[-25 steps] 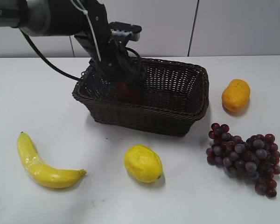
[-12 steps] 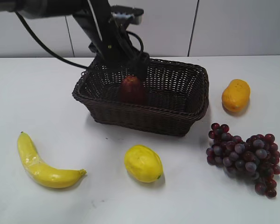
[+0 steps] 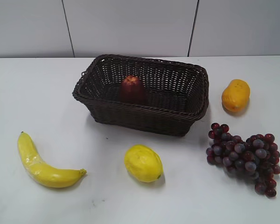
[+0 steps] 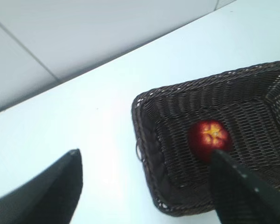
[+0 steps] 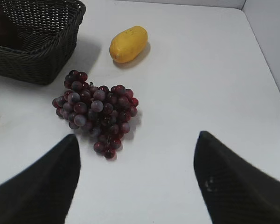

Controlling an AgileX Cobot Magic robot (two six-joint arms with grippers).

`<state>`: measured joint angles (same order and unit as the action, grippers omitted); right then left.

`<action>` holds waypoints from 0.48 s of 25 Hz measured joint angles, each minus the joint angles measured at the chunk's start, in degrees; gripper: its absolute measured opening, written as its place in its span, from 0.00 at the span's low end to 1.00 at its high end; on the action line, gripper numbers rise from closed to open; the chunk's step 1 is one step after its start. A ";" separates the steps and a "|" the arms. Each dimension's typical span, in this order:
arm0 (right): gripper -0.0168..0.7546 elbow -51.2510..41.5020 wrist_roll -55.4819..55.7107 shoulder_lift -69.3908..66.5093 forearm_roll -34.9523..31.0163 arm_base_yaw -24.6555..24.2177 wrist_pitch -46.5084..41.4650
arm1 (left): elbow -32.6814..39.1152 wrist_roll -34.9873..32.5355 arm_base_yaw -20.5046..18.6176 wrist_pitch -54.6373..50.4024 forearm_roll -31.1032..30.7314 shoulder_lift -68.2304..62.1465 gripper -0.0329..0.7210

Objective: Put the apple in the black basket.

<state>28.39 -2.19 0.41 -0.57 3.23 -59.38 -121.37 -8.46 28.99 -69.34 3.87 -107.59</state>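
Change: the left arm, which stood over the basket half a second ago, has gone from the exterior view; the apple has stayed where it was.
Left gripper (image 4: pixel 144 186): jaws spread wide with nothing between them — one finger at the lower left of the left wrist view, the other at the lower right, above the basket's near corner.
Right gripper (image 5: pixel 135 182): also wide apart and empty, hanging over bare table just short of the grapes.
Apple (image 3: pixel 132 89): upright inside the black basket (image 3: pixel 144 119), in its left half, paler orange-red top facing up; standing clear of the near wall, though the rim hides its base.
Apple from the left wrist (image 4: pixel 209 139): lies on the woven floor, its lower edge covered by the right-hand finger.
Basket in the wrist views (image 4: pixel 149 140): dark wicker, braided rim, sloping sides; a corner also shows at the top left for the right wrist (image 5: pixel 46 42).
Grapes (image 3: pixel 245 156): purple-red bunch right of the basket — apart from it.
Orange-yellow fruit (image 3: pixel 235 95): beyond the grapes, beside the basket's right end.
Lemon (image 3: pixel 143 163): in front of the basket.
Banana (image 3: pixel 39 163): at front left, well apart from the basket.
Table (image 3: pixel 37 93): white.
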 joint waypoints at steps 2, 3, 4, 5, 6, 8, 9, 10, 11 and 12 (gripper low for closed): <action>0.76 0.00 0.00 0.00 0.00 0.00 0.00 | 2.36 0.44 -2.89 -0.18 1.00 2.71 0.88; 0.76 0.00 0.00 0.00 0.00 0.00 0.00 | 4.15 0.55 -4.55 -0.30 1.60 4.32 0.88; 0.76 0.00 0.00 0.00 0.00 0.00 0.00 | 5.95 0.55 -6.20 -0.30 1.83 6.10 0.88; 0.76 0.00 0.00 0.00 0.00 0.00 0.00 | 8.42 0.65 -7.81 -0.30 1.89 7.76 0.88; 0.76 0.00 0.00 0.00 0.00 0.00 0.00 | 11.24 0.68 -9.19 -0.36 1.95 9.81 0.87; 0.76 0.00 0.00 0.00 0.00 0.00 0.00 | 17.28 0.68 -12.80 -0.31 2.15 14.07 0.85; 0.76 0.00 0.00 0.00 0.00 0.00 0.00 | 21.13 0.68 -14.39 -0.29 2.14 16.58 0.84; 0.76 0.00 0.00 0.00 0.00 0.00 0.00 | 25.21 0.68 -16.32 -0.33 2.19 19.24 0.84; 0.76 0.00 0.00 0.00 0.00 0.00 0.00 | 29.59 0.68 -18.30 -0.27 2.21 22.02 0.83; 0.76 0.00 0.00 0.00 0.00 0.00 0.00 | 33.46 0.68 -20.23 -0.32 2.34 24.55 0.83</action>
<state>28.39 -2.19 0.41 -0.57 3.23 -59.38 -87.91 -7.78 8.76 -69.67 6.21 -83.04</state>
